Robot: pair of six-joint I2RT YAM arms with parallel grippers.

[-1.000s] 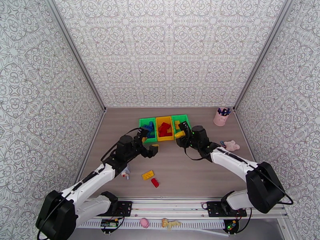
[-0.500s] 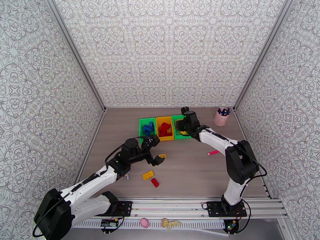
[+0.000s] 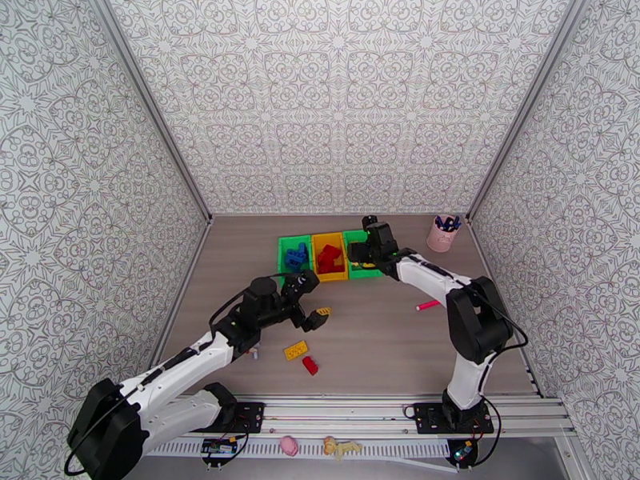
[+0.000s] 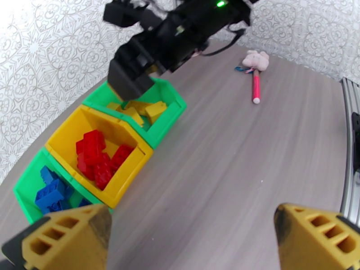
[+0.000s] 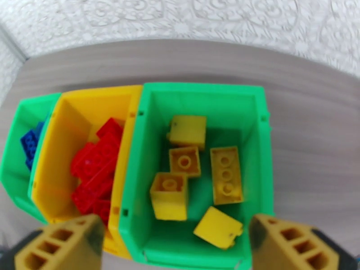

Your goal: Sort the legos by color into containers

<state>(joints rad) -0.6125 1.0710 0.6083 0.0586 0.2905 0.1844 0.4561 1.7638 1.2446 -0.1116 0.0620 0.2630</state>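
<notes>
The three joined containers sit at the table's back: a left green bin (image 3: 295, 254) of blue legos (image 5: 30, 142), a yellow middle bin (image 3: 329, 254) of red legos (image 5: 96, 167), and a right green bin (image 5: 202, 95) of several yellow legos (image 5: 184, 160). My right gripper (image 3: 360, 256) hovers open over that right bin, and one yellow brick (image 5: 218, 228) lies tilted below its fingers (image 5: 292, 244). A yellow brick (image 3: 296, 350) and a red brick (image 3: 310, 366) lie loose near the front. My left gripper (image 3: 314, 299) stands open and empty above the table between the bins and those bricks.
A pink pen cup (image 3: 442, 233) stands at the back right. A pink pen (image 3: 427, 305) lies right of centre, with a pink toy figure (image 4: 255, 60) beyond it. The rail (image 3: 360, 414) runs along the near edge.
My right gripper moved from in front of the bins to above the right green bin and opened, letting go of a yellow brick. My left arm drew back from the bins.
</notes>
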